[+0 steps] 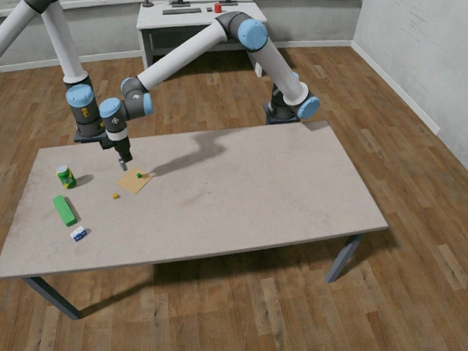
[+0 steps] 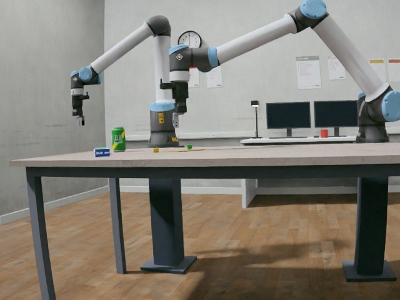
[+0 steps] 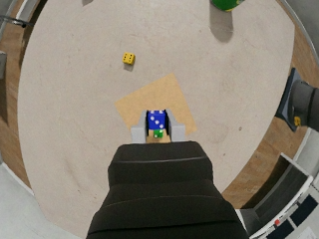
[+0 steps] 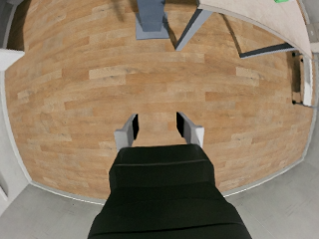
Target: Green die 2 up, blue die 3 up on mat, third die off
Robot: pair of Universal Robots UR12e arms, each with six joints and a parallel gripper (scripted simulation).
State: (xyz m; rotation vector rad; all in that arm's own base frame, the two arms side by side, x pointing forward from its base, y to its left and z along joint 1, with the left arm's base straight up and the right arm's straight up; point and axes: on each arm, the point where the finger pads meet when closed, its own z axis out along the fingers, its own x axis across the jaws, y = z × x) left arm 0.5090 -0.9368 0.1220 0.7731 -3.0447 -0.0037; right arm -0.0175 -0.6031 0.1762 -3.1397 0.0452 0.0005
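Office-like robotics lab | two Universal Robots arms point(image 1: 172, 56) point(image 2: 255, 39) on floor pedestals point(image 2: 166, 222) behind a long worktable point(image 1: 241, 181) point(image 2: 225, 161) | white desk point(image 1: 199, 18) point(image 2: 277, 140) with two monitors point(image 2: 288, 114), keyboard point(image 1: 181, 11), desk lamp point(image 2: 256, 119) and red mug point(image 1: 217, 7) point(image 2: 324, 133) | wall clock point(image 2: 189, 39), pinned paper sheets point(image 2: 308, 72) | plank floor point(image 1: 234, 309) point(image 2: 258, 232), plain grey walls point(image 1: 419, 56) point(image 2: 239, 25)
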